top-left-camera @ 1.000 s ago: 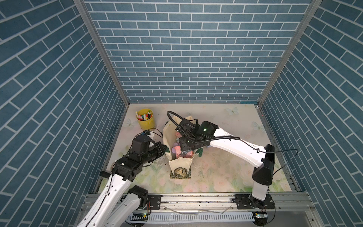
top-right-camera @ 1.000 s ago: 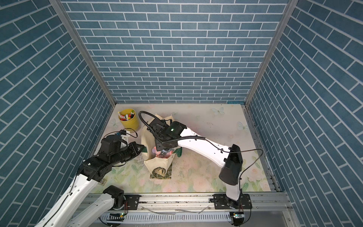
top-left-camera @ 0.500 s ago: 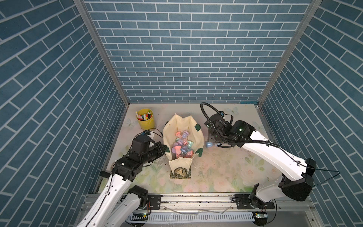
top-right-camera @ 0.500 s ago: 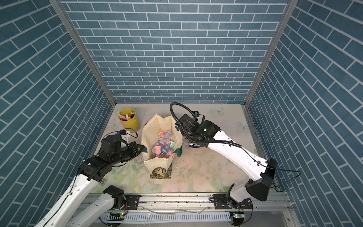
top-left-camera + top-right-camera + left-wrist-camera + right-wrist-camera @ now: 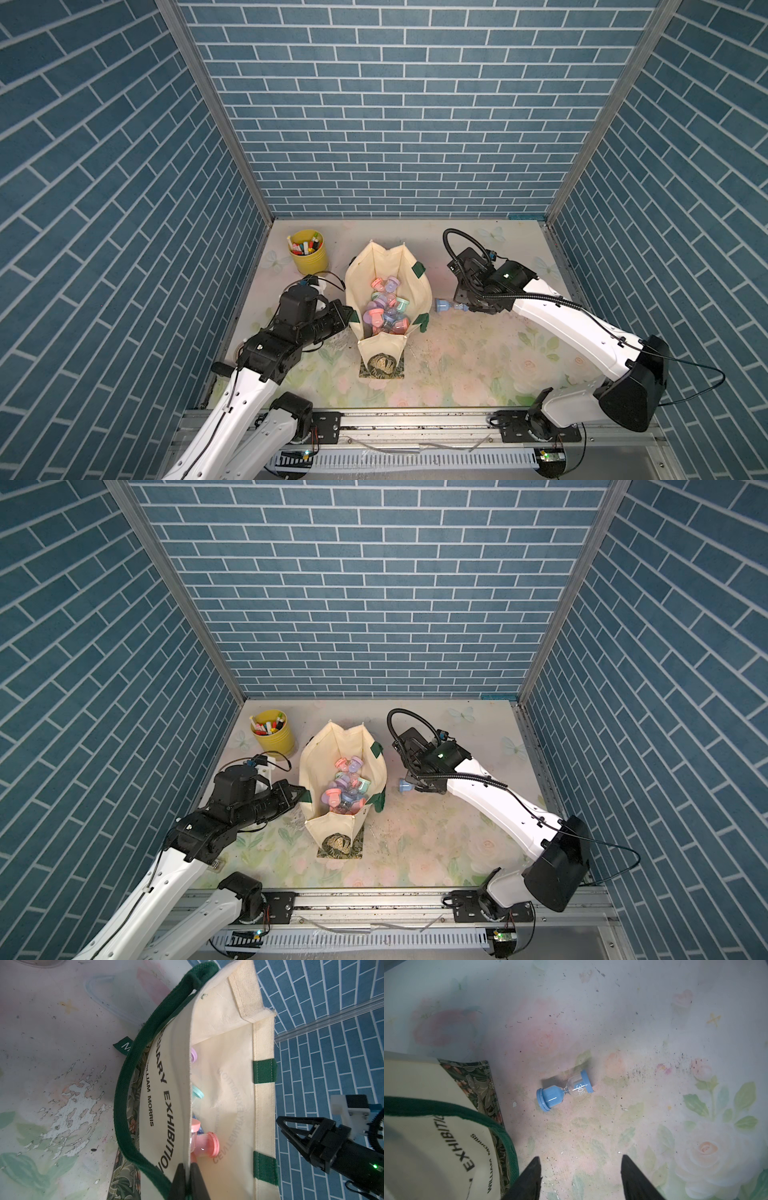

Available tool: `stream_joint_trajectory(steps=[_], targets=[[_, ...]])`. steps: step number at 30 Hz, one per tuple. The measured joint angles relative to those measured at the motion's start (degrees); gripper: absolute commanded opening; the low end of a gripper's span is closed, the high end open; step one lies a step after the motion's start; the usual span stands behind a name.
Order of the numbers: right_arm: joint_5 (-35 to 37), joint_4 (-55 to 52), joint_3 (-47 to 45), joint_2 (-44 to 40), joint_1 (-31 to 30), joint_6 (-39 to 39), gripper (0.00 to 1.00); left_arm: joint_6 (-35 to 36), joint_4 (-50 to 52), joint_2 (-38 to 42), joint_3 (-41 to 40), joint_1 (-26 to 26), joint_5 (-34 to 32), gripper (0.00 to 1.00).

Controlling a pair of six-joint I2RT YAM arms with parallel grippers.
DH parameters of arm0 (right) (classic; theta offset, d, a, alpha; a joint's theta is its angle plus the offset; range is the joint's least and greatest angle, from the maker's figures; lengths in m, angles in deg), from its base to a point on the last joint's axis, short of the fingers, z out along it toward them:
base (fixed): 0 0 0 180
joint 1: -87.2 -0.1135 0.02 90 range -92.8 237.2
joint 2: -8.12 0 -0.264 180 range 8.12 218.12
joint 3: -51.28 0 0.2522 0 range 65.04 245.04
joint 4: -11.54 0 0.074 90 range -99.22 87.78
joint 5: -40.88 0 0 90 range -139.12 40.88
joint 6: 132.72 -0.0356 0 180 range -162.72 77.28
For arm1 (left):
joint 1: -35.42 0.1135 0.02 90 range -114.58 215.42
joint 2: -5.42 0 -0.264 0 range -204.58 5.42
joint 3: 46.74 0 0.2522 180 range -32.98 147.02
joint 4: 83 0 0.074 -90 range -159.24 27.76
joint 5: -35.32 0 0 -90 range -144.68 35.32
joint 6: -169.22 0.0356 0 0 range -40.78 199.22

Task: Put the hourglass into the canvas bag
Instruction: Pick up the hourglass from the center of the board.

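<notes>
The pickup is in hand: the blue hourglass (image 5: 564, 1090) lies on its side on the table (image 5: 654, 1022), just beside the canvas bag (image 5: 360, 286), toward the table's right edge. The right fingers (image 5: 531, 1176) stand apart and empty, short of it. Next they must lower and straddle it. The left fingers (image 5: 180, 1178) pinch the bag's rim.

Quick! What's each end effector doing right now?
Left end effector: closed, pinching the bag edge.
Right end effector: open, empty, near the hourglass.
</notes>
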Motion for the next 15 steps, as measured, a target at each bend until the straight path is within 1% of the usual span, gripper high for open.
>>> stream_joint_trajectory(steps=[3, 6, 11, 15], targets=[[-2.69, 2.25, -1.79, 1.44, 2.47, -1.18, 0.64, 0.00, 0.02, 0.00, 0.00, 0.00, 0.00, 0.00], [-4.87, 4.17, -1.81, 5.01, 4.07, -2.19, 0.65, 0.00, 0.02, 0.09, 0.00, 0.00, 0.02, 0.00], [-8.15, 6.88, -1.31, 12.17, 4.50, -2.56, 0.65, -0.02, 0.07, 0.33, 0.00, 0.04, 0.09, 0.00], [-9.51, 8.46, -1.20, 15.47, 4.50, -3.63, 0.66, 0.00, 0.07, 0.33, 0.00, 0.07, 0.13, 0.00]])
